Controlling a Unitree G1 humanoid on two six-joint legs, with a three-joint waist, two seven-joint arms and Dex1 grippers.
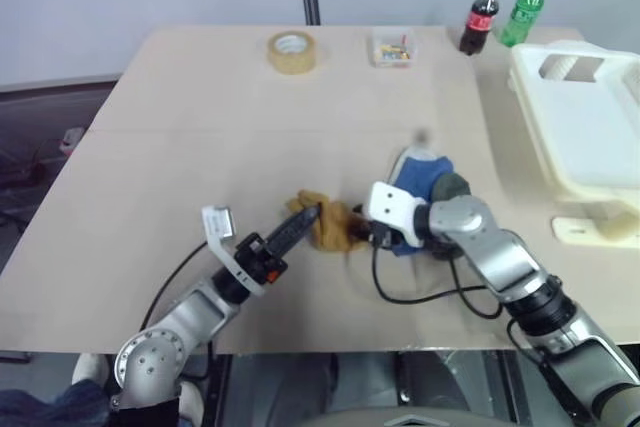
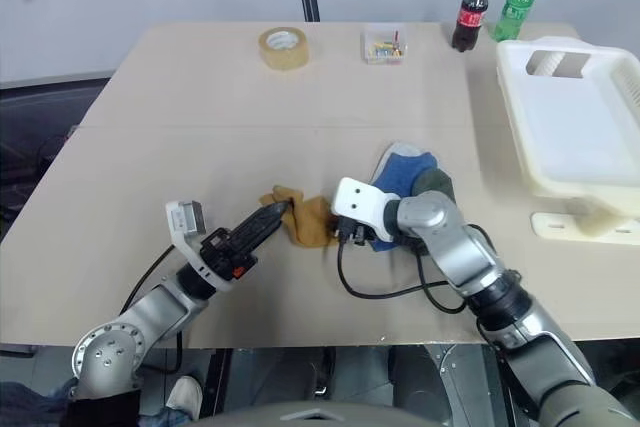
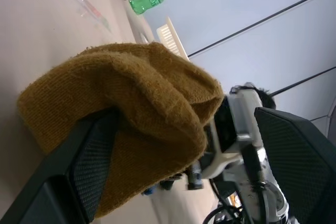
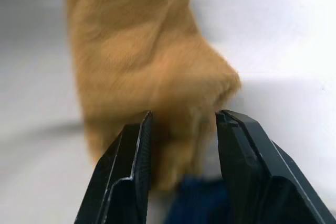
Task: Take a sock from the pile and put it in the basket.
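Your right hand has its fingers half closed around the yellow sock, low in the middle of the frame beside the pile. Your left hand is wide open, one finger under the sock. It could snag. The basket sits far right; a loose pinch may drop the sock on the bench.
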